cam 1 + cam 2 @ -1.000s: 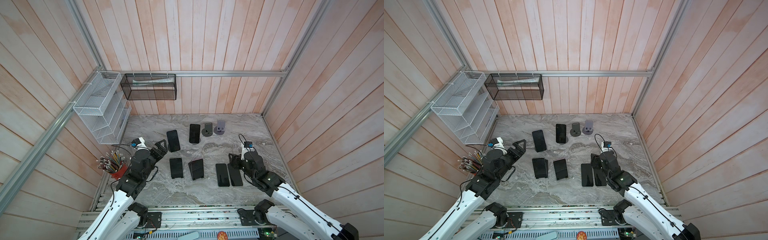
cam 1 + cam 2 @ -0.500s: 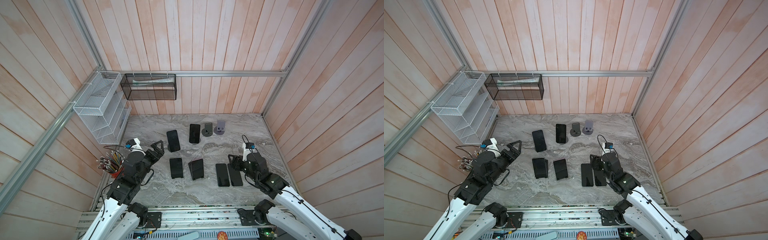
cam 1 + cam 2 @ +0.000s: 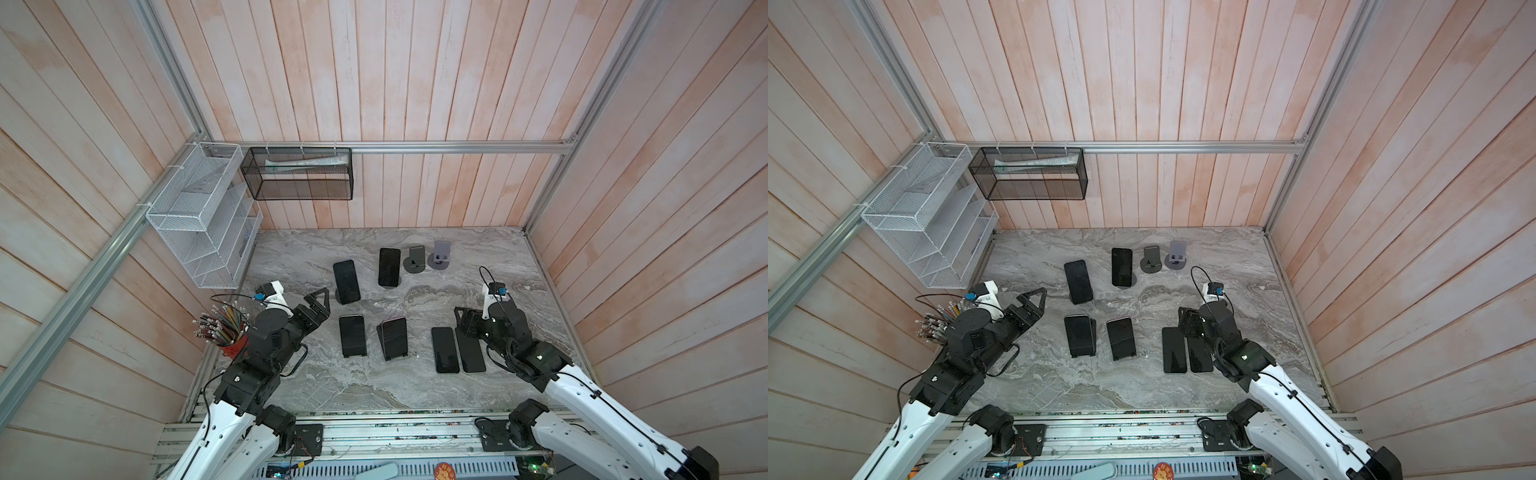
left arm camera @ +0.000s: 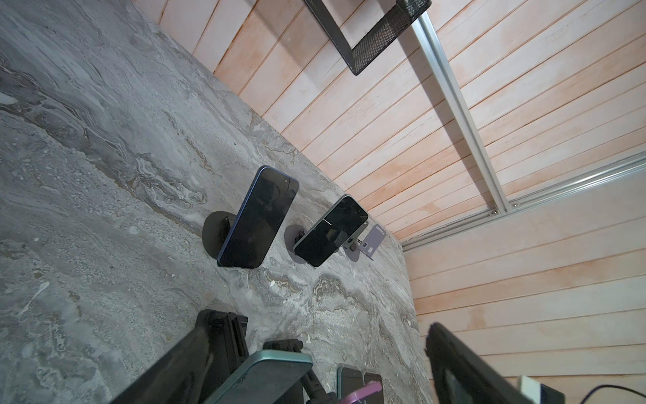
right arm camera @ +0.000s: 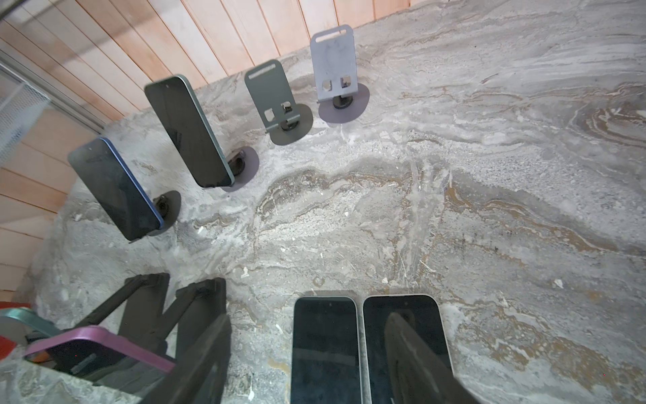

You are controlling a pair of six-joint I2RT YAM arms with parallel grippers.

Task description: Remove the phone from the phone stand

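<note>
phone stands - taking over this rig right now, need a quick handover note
Left tool: open, empty, near the teal-edged phone.
Right tool: open, empty, over the far ends of two black phones lying flat on the grey marble table.
Done: dark grey metal stand and pale lilac stand are empty.
Left: four phones on stands. At the back are the blue-edged phone and green-edged phone. In front are the teal-edged one and the pink-edged phone.
</note>
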